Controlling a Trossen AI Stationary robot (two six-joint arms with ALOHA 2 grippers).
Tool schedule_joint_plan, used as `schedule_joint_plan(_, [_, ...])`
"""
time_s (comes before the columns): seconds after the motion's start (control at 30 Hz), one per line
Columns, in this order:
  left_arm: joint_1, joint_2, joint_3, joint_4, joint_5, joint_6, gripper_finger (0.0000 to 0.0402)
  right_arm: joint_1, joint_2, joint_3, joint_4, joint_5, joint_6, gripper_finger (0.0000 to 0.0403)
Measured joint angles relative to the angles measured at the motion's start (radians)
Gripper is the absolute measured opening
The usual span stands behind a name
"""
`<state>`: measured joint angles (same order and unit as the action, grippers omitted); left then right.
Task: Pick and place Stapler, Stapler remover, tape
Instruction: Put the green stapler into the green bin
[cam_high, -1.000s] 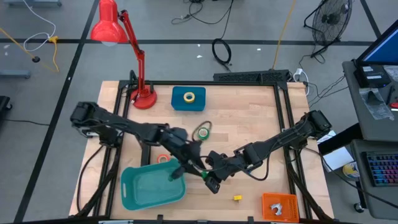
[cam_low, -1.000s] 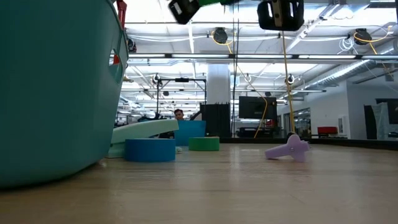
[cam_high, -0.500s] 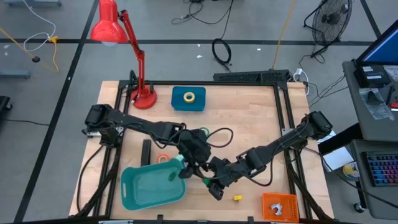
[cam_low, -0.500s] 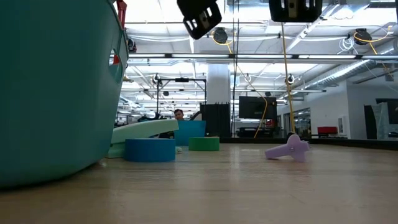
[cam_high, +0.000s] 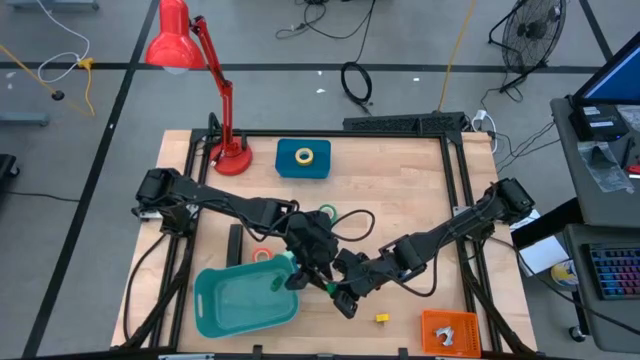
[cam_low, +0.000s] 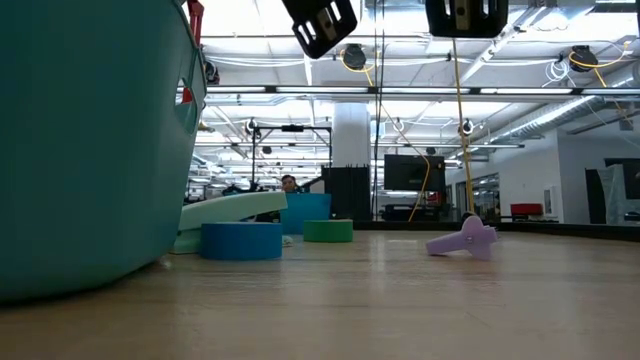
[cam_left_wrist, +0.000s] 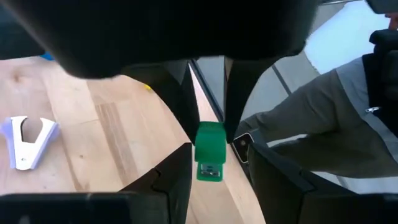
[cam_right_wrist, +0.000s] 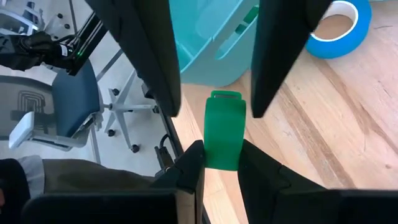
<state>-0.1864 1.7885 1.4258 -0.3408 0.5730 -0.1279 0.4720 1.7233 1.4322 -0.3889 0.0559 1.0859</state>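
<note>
Left gripper (cam_high: 300, 272), right gripper (cam_high: 338, 290), tips meeting, raised
</note>
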Motion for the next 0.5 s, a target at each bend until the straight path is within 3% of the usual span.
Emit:
schedule_joint_plan(0.17, [0.0,0.0,0.0,-0.001,-0.049,0.011,0.0157,-0.003,0.0,0.0,0.013,0.003,-0.004,0.0061])
schedule_joint_plan(0.5, [0.0,0.0,0.0,-0.008,-0.035,0.02,0.0157,-0.011,0.0,0.0,0.013,0.004,-0.009,0.0061])
